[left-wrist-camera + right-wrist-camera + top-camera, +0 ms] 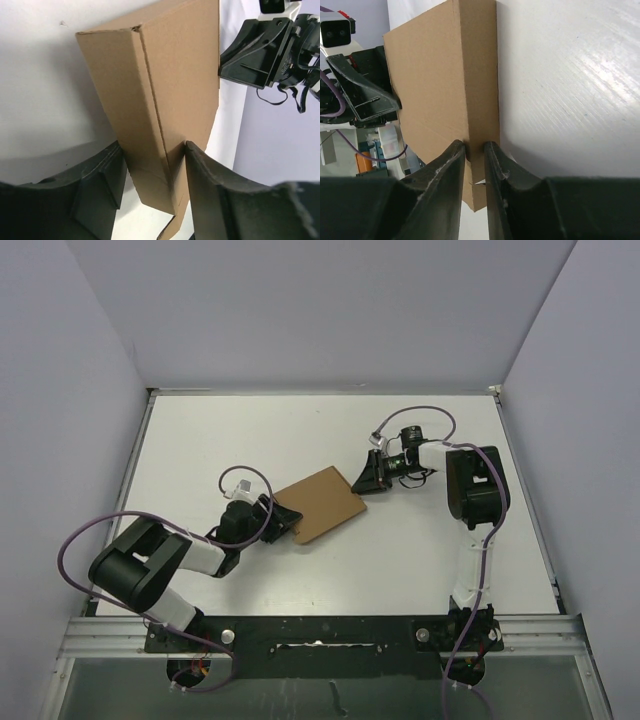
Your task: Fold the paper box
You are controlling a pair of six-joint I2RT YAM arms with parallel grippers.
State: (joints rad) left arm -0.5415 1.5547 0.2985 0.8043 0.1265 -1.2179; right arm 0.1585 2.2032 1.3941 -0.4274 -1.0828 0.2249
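At the middle of the table (pixel 430 560): paper box (pixel 318 504), long axis slanting from near-left to far-right. At its near-left end, left gripper (pixel 283 519), jaws half-wide, pressed on either side of a raised folded wall; at its far-right end, right gripper (pixel 363 483), jaws narrow, pinching a thin edge. Neither arm nearer. Left wrist only: crease (pixel 152 95) along that wall; overhead only: the diagonal lie.

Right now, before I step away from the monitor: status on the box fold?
Right gripper pinching the paper box at its far edge. Left gripper clamped across its near end. Both side panels folded. Nothing in the way.
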